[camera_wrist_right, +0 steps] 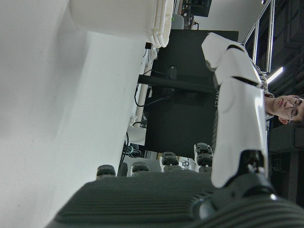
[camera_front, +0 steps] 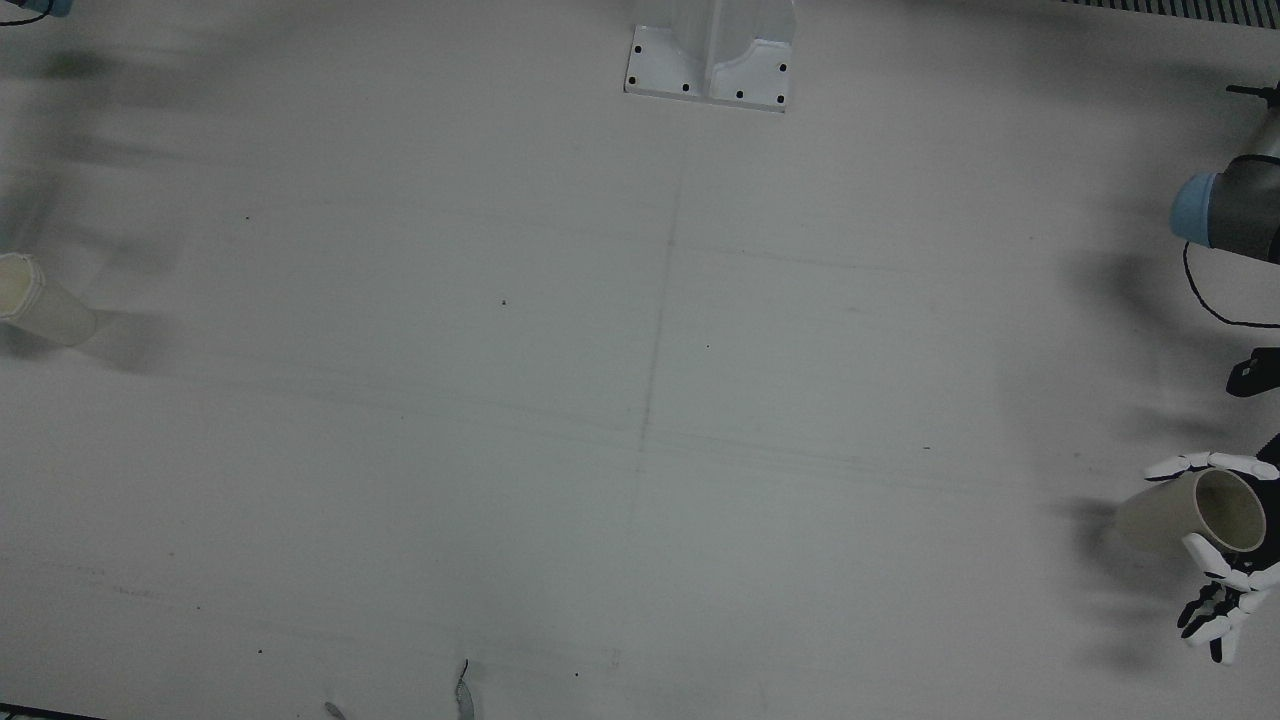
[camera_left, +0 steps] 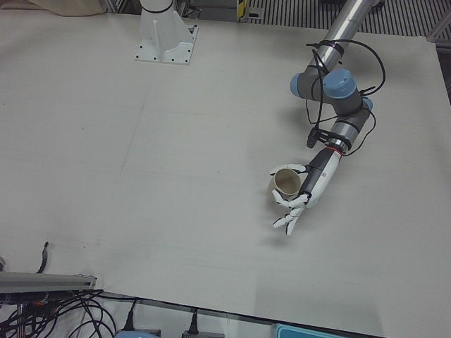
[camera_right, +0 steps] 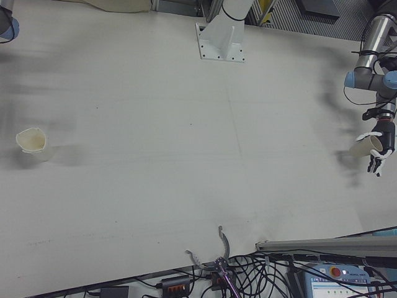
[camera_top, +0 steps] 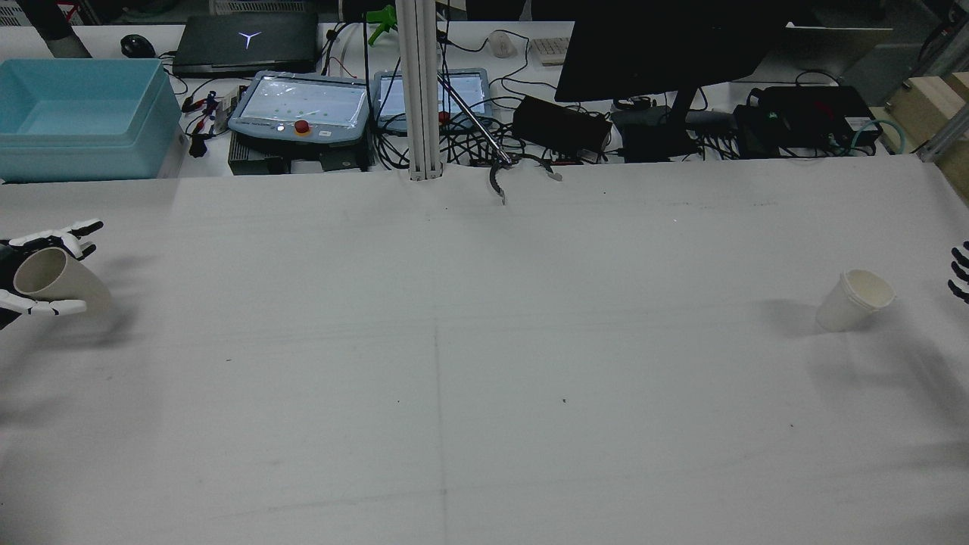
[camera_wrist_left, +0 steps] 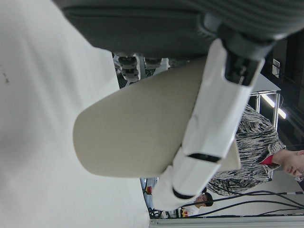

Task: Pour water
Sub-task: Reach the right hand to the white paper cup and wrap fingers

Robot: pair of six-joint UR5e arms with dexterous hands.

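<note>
My left hand (camera_top: 54, 236) is shut on a beige paper cup (camera_top: 59, 281) at the table's left edge in the rear view. The cup is upright, its mouth facing up; I cannot tell whether it touches the table. The same cup (camera_front: 1190, 512) and hand (camera_front: 1222, 590) show in the front view, in the left-front view as cup (camera_left: 285, 183) and hand (camera_left: 309, 184), and close up in the left hand view (camera_wrist_left: 142, 137). A white paper cup (camera_top: 852, 300) stands upright at the far right, also in the front view (camera_front: 45, 305). My right hand (camera_top: 960, 274) is open beside it, apart from it.
The camera post's base plate (camera_front: 710, 65) sits at the table's robot side. Behind the far edge are a blue bin (camera_top: 76, 113), teach pendants (camera_top: 303, 106), a monitor (camera_top: 666, 45) and cables. A wide bare table stretch (camera_top: 484, 363) lies between the two cups.
</note>
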